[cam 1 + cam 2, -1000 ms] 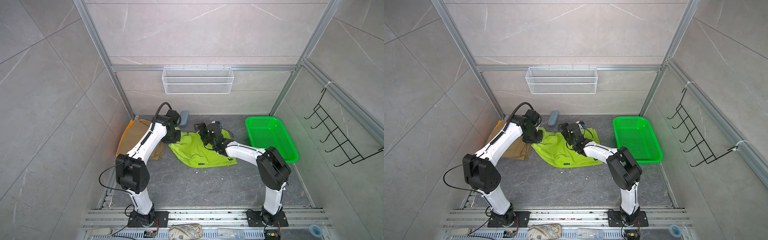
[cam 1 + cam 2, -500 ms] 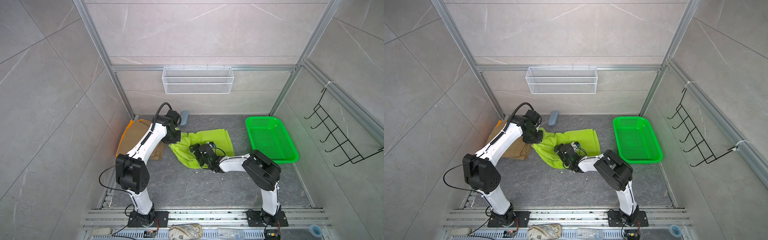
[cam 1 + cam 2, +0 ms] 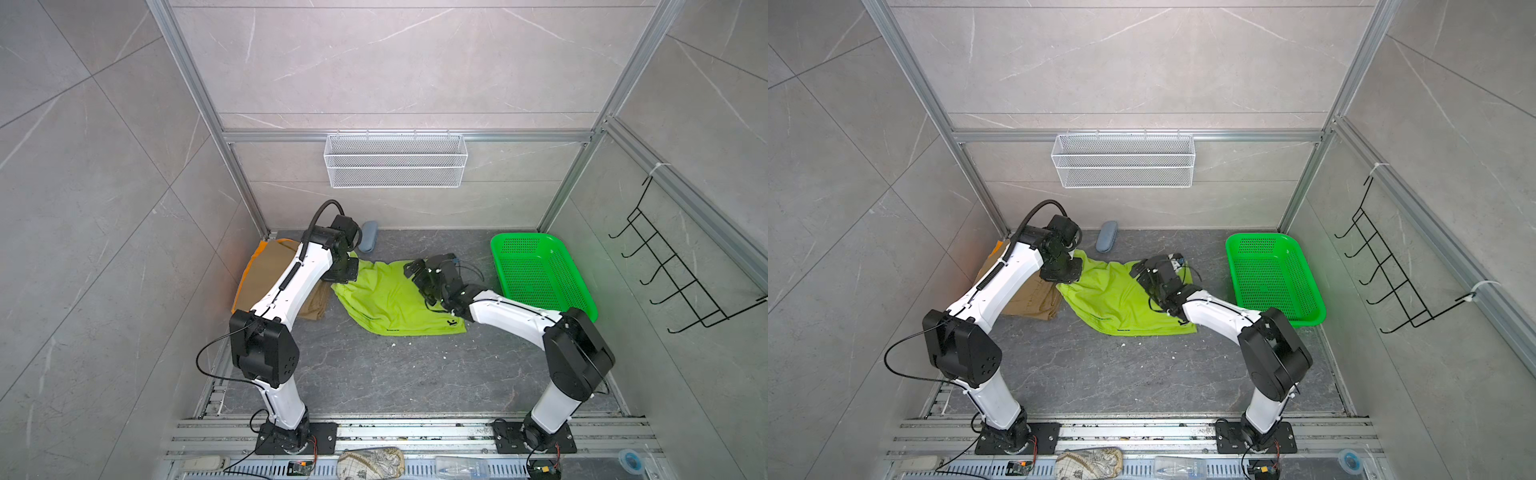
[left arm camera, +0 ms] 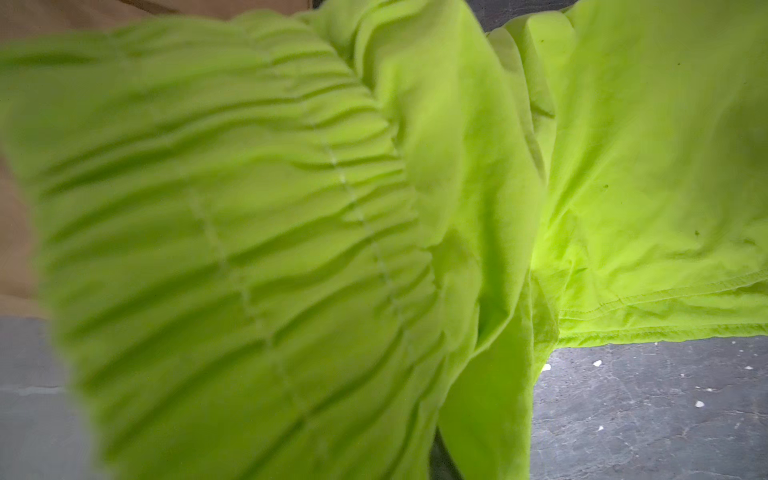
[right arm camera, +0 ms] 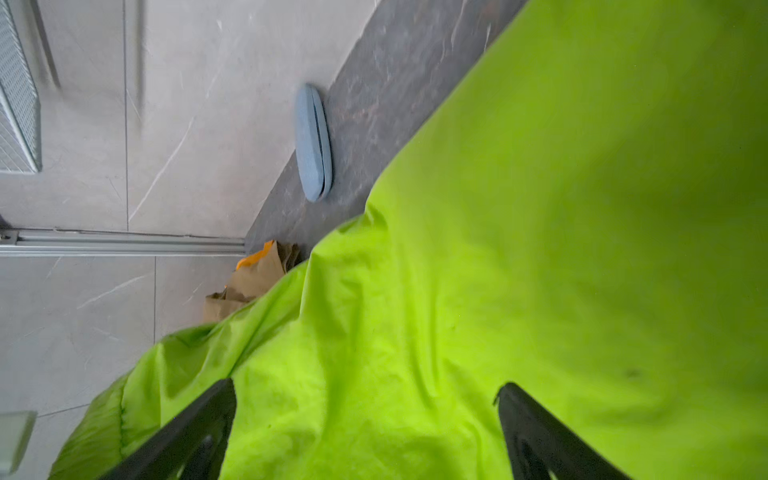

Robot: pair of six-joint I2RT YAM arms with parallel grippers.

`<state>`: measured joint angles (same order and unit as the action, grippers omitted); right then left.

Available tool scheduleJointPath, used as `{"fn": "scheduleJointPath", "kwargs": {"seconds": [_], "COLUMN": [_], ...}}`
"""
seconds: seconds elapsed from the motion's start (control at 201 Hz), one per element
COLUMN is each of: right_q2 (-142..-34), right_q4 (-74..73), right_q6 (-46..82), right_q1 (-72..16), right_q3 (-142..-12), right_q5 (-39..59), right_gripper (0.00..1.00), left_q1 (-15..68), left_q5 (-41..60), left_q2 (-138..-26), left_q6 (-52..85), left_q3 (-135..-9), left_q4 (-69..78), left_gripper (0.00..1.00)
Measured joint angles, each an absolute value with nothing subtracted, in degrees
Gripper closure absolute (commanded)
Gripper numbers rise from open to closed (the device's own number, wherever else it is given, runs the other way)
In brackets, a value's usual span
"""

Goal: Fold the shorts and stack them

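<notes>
– Right wrist view: what are the right gripper (image 5: 365,399) fingers (image 5: 195,440) doing?
– They are spread wide over the lime green shorts (image 5: 498,249), gripping nothing.
– And the left gripper (image 3: 344,274)?
– Its fingers are hidden. The left wrist view is filled by the gathered elastic waist, and they are closed on that end of the shorts.
– Where do the shorts lie?
– Mid-frame in both top views, spread on the dark worktop (image 3: 395,374) between the arms. At the left, khaki shorts (image 3: 270,270) lie on orange shorts (image 3: 252,259); a green basket (image 3: 524,237) stands at the right.
</notes>
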<state>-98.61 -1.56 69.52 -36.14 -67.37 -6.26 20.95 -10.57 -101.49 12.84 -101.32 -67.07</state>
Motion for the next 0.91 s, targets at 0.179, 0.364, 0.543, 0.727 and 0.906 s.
{"fn": "scheduleJointPath", "kwargs": {"seconds": [0.179, 0.364, 0.543, 0.727, 0.906], "right_q2": [-97.65, -97.84, -99.26, -101.23, -103.04], "right_q4": [9.30, 14.55, 15.16, 14.22, 11.66], "right_q6": [61.80, 57.69, 55.79, 55.61, 55.79], "right_q1": [-30.94, -29.95, -29.19, -28.93, -28.93], "right_q3": [-66.85, -62.17, -61.12, -60.93, -60.62], "right_q5": [-3.77, -1.69, 0.30, 2.35, 4.60], "right_gripper": [0.00, 0.01, 0.00, 0.00, 0.01], "left_q1": [20.97, 22.11, 26.74, 31.86, 34.76], "left_q5": [-14.17, -16.53, -18.55, -18.90, -13.69], "left_q2": [-104.07, -109.67, -116.05, -122.45, -125.75], "left_q6": [10.13, 9.56, 9.56, 10.52, 13.41], "left_q3": [-108.68, -116.92, -125.49, -135.37, -140.27], "left_q4": [-71.72, -75.81, -80.09, -84.12, -85.27], "left_gripper": [1.00, 1.00, 0.99, 0.96, 0.91]}}
